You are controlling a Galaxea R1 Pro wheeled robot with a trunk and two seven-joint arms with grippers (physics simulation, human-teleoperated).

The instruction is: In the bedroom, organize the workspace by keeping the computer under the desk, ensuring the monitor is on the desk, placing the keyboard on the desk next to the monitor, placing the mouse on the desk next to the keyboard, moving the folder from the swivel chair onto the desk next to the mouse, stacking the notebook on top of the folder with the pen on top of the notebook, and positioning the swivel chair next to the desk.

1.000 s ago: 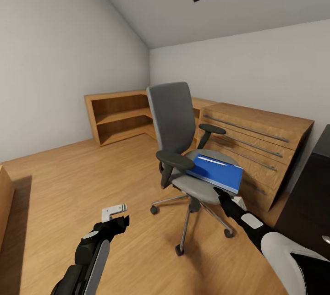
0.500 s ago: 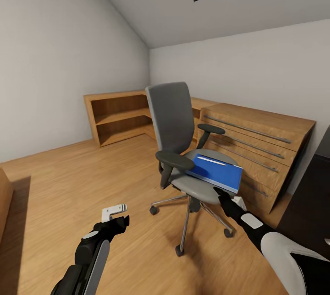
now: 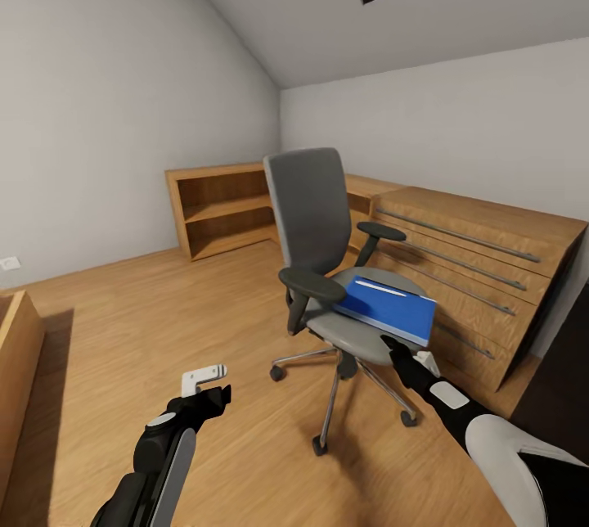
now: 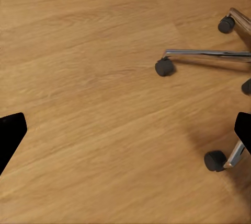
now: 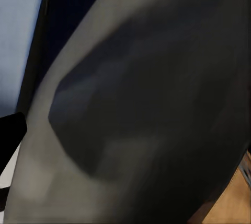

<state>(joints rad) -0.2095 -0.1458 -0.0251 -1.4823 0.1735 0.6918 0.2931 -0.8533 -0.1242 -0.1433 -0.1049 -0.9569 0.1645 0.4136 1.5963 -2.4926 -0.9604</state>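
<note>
On swivel chair (image 3: 327, 265) seat: blue folder (image 3: 388, 308), unlabelled, pen (image 3: 380, 288) atop; right tool (image 3: 398, 349) beside, grip unclear; left tool (image 3: 204, 376) open.

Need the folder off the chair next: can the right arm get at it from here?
Probably yes. The right end effector sits at the seat's front edge, just below the folder's near edge, with nothing between them. The armrests flank the seat's other sides, leaving that approach open.

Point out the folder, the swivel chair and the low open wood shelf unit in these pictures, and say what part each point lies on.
folder (image 3: 391, 308): head view, middle of its blue cover.
swivel chair (image 3: 309, 212): head view, centre of the grey backrest.
shelf unit (image 3: 219, 210): head view, its middle shelf board.
</note>
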